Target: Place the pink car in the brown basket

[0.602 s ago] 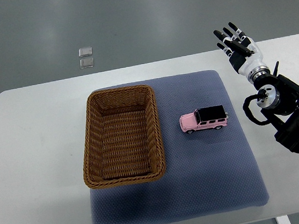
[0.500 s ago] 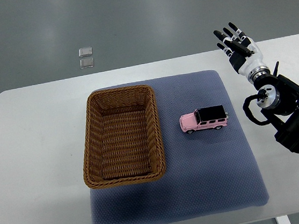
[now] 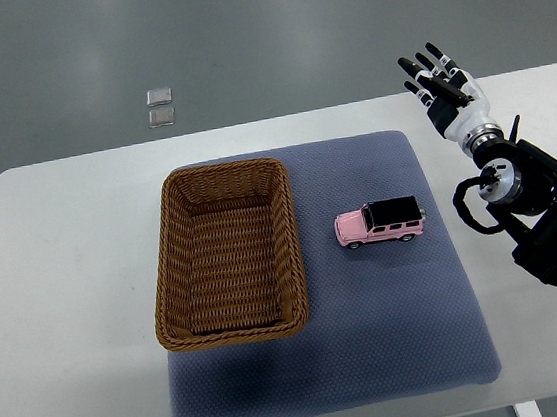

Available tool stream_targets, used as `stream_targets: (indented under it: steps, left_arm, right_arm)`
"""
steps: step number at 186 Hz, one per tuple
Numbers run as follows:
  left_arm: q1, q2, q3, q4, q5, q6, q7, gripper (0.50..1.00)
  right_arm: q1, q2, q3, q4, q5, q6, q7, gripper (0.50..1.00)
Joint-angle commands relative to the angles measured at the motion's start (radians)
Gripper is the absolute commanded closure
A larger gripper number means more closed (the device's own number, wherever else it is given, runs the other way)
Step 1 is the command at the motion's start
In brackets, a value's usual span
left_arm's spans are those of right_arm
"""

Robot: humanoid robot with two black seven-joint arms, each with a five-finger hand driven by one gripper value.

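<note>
Pink car point(image 3: 380, 223) untouched, below and left of the right hand point(image 3: 443, 86).
Fingers spread, holding nothing; reaching comes first, then carrying it farther left into the brown basket point(image 3: 225, 253).

one cam, steep top-down, table point(image 3: 67, 293)

This looks like a robot lab or test room. A plain white desk point(image 3: 77, 292) stands on a bare grey floor point(image 3: 239, 42), and a grey mat point(image 3: 393, 326) lies on it as a work area. A robot hand point(image 3: 440, 77) on a black arm with cables reaches in from the right.
</note>
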Motion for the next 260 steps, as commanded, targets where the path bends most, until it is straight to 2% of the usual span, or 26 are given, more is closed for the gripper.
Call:
stream_targets:
  steps: [1,114,173,192,215,260]
  left_arm:
    - [0.0,0.0,0.001,-0.002,0.0,-0.001,0.0,0.5]
    - [0.0,0.0,0.0,0.0,0.0,-0.001,0.0,0.5]
    - [0.0,0.0,0.0,0.0,0.0,-0.001,0.0,0.5]
    - [0.0,0.0,0.0,0.0,0.0,-0.001,0.0,0.5]
    - [0.0,0.0,0.0,0.0,0.0,-0.001,0.0,0.5]
    - [0.0,0.0,0.0,0.0,0.0,-0.001,0.0,0.5]
  right_arm:
    - [-0.001,0.001,0.002,0.0,0.0,0.001,0.002,0.587]
    - [0.008,-0.002,0.002,0.0,0.0,-0.001,0.0,0.587]
    - [0.032,-0.06,-0.026,0.025,-0.009,-0.018,-0.005,0.587]
    - [0.057,-0.134,-0.115,0.046,-0.026,-0.008,-0.008,0.587]
    - [0.114,-0.265,-0.325,0.143,-0.075,0.001,-0.011,0.589]
    - [0.308,-0.555,-0.733,0.373,-0.276,0.108,-0.032,0.589]
